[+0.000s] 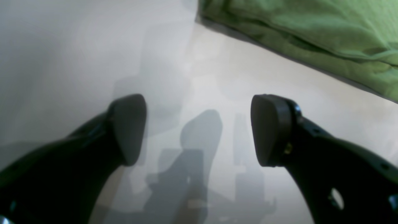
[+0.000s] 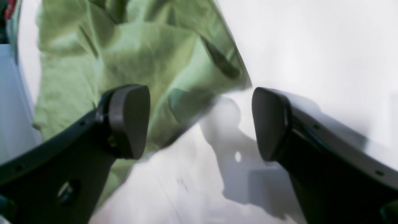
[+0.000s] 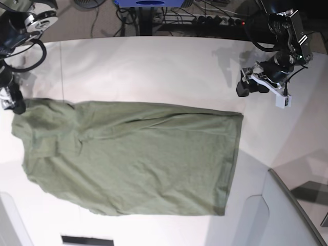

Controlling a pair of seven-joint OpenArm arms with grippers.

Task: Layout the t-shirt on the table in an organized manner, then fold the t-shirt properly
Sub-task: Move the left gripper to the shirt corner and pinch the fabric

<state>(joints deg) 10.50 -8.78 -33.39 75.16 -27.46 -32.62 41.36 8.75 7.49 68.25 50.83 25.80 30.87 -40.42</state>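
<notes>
- The t-shirt (image 3: pixel 133 156) lies spread across the middle of the table (image 3: pixel 154 72), long axis running left to right, folded lengthwise, with a rumpled bunch at its left end and a straighter hem at the right.
- The left gripper (image 1: pixel 199 129) hangs over bare table with its fingers spread and nothing between them; in its wrist view the shirt's edge sits just beyond, up and to the right. In the base view this gripper (image 3: pixel 252 86) is at the far right, just above the shirt's far right corner.
- The right gripper (image 2: pixel 200 121) is also released and empty — one finger pad (image 2: pixel 129 119) over the cloth, the other over white tabletop, straddling the shirt's edge. In the base view it (image 3: pixel 13 102) sits at the far left corner of the shirt.
- Risk: the left end is creased and layered, so a pinch there could take only the top layer, or too many, and skew the next fold.
- Risk: the two grippers stand at opposite ends — uneven lifting would likely drag the cloth and undo the tidy layout.
- Risk: closing on bare table would miss the cloth altogether.
</notes>
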